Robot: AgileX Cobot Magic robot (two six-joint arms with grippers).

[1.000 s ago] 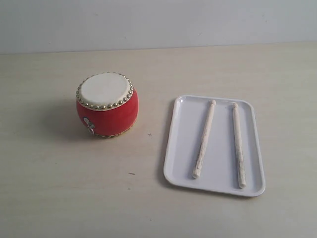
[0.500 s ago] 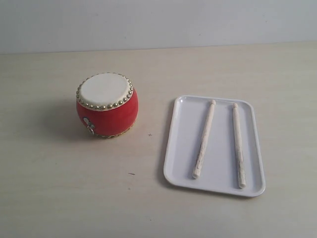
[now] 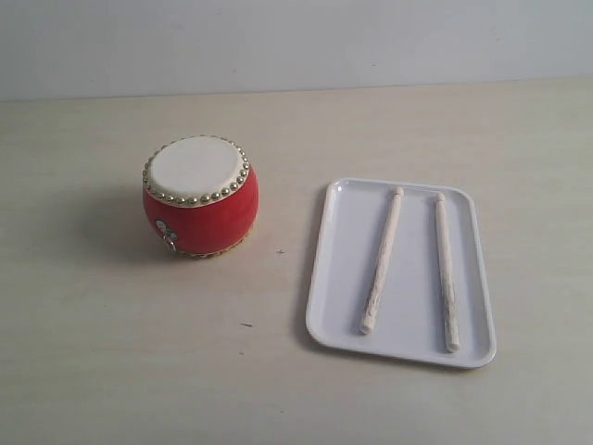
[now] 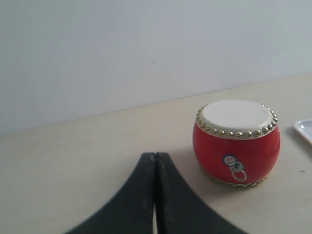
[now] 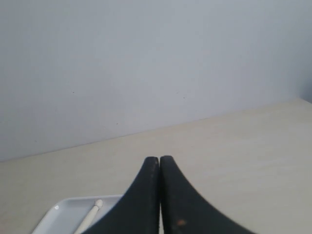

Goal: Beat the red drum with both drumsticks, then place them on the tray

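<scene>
On the desk (image 3: 139,371), toward the left of the exterior view, the red drum (image 3: 200,197) stood upright: cream skin up, gold studs round the rim, a small metal ring on its near side. Well apart to its right lay the tray (image 3: 335,278), flat on the desk, its long sides running away from the camera. Both drumsticks (image 3: 382,260) lay on the tray, side by side and not touching. The left drumstick (image 3: 375,287) was slightly tilted, with its far tip leaning toward the other. The right drumstick (image 3: 447,272) ran nearly parallel to the tray's long edge. The left hand (image 4: 155,157) was fully closed, fingers pressed together, nothing held — its camera saw the drum nearby and a tray corner at the frame edge. The right hand (image 5: 159,159) was likewise closed and empty — a tray corner and one drumstick tip showed beside its fingers. A plain pale wall (image 3: 278,37) stood behind the desk.
</scene>
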